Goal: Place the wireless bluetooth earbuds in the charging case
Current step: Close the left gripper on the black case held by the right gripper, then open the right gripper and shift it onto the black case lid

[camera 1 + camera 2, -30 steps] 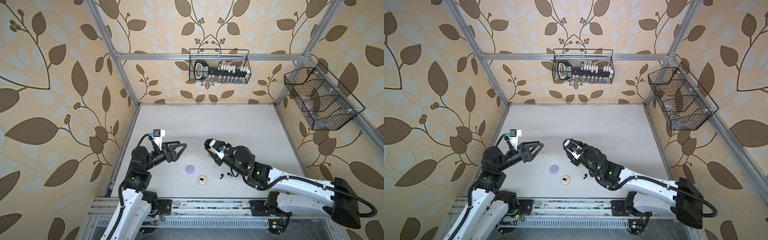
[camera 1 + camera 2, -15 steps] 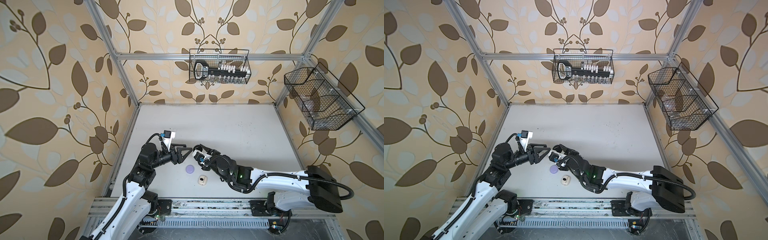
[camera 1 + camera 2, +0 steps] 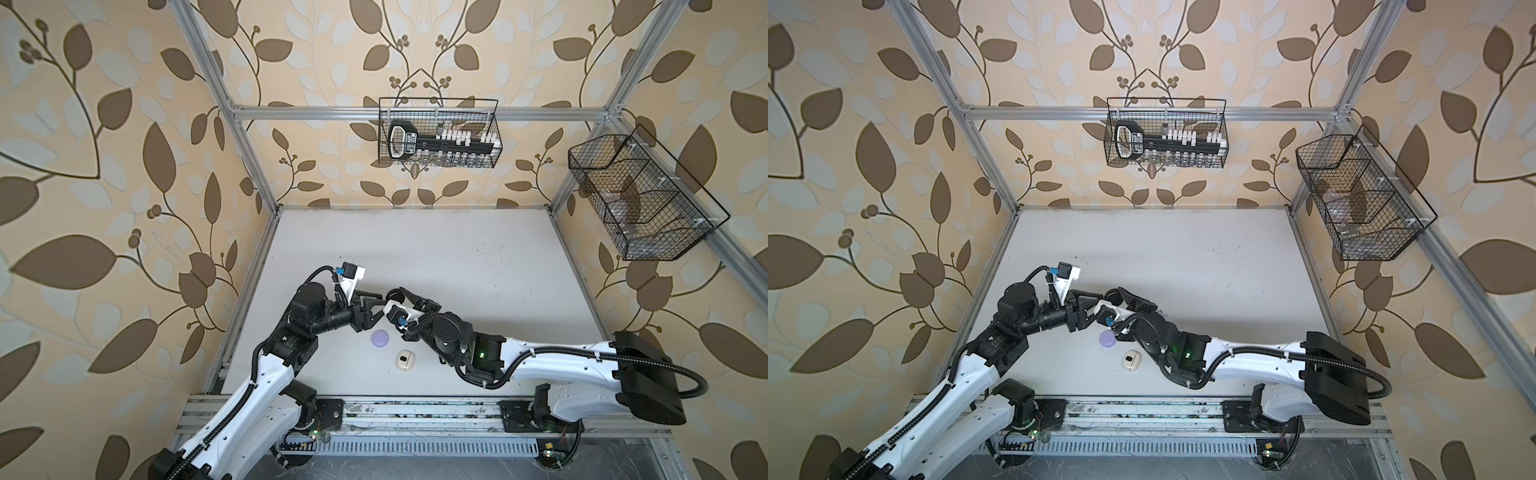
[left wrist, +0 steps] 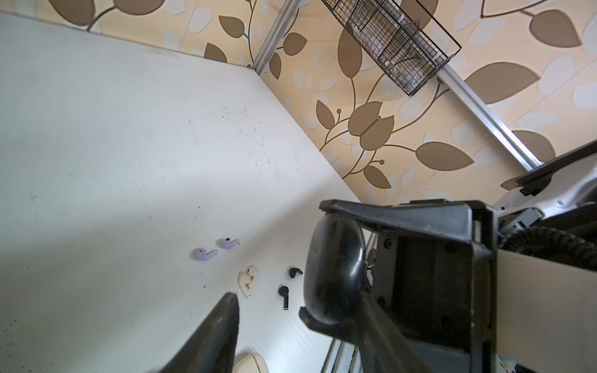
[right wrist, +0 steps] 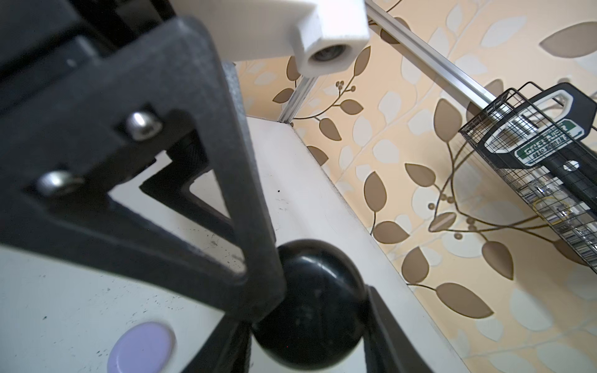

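Your R claw (image 5: 316,323) was clenched on the black case (image 5: 318,300), holding it up off the bench (image 4: 97,161), lid shut as far as I could tell. Your L claw (image 4: 299,295) sat around the same case but hadn't clamped: one finger (image 5: 248,219) lay against it, the other finger (image 4: 219,329) stood clear w/ bench showing btwn. Nearer your arm bases, the lavender case (image 3: 380,338) and cream case (image 3: 404,360) lay on the bench.

All six earbuds were loose on the bench, none in a case: lavender pair (image 4: 203,254), cream pair (image 4: 247,279), black pair (image 4: 284,292), grouped near each other. I couldn't find them in the top views.

Step in hand, IMO: a two-claw hold on the black case, prob. to pass it over or pry the lid. Next move needs the L claw closing square on that glossy round shell w/o shoving it out of the R grip, then lid open before any bud goes in.
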`<state>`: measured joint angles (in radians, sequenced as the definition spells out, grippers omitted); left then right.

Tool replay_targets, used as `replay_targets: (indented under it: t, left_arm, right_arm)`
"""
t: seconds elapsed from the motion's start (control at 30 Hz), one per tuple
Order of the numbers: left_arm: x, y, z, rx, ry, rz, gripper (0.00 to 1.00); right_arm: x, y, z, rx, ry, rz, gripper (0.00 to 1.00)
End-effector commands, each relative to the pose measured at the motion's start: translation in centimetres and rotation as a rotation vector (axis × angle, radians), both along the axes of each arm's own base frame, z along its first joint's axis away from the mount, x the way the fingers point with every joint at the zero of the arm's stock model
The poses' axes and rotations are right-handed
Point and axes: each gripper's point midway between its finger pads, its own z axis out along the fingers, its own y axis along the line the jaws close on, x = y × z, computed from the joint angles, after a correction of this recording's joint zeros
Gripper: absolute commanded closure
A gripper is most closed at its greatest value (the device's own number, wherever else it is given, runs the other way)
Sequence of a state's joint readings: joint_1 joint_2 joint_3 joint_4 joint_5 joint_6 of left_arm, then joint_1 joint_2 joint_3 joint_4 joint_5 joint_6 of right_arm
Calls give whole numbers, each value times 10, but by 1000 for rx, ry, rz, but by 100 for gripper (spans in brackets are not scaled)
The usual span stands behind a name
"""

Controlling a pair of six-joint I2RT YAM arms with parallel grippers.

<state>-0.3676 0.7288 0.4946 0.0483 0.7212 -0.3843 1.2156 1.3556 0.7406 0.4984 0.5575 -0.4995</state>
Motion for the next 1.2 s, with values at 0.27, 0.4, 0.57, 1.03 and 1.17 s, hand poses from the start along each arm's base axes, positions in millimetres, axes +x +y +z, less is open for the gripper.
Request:
replay_targets:
  t: [0.27,0.4,0.57,1.03,1.17]
  left_arm:
    - [1,-8,19,7,-78,-30,48]
    - [0,-10,17,8,-74,-42,49]
    - [-3,-12,19,4,-81,-57,54]
    - [-2,-14,20,-3,-102,-62,100]
    - [-4,-13,25,-27,-154,-57,100]
  right_arm:
    - [0,12,26,41,-50,14,76]
    - [0,17,25,28,-53,14,77]
    - [-1,20,27,28,-59,20,77]
    - [-10,28,21,33,-40,77,69]
    - [-16,22,21,54,-30,86,49]
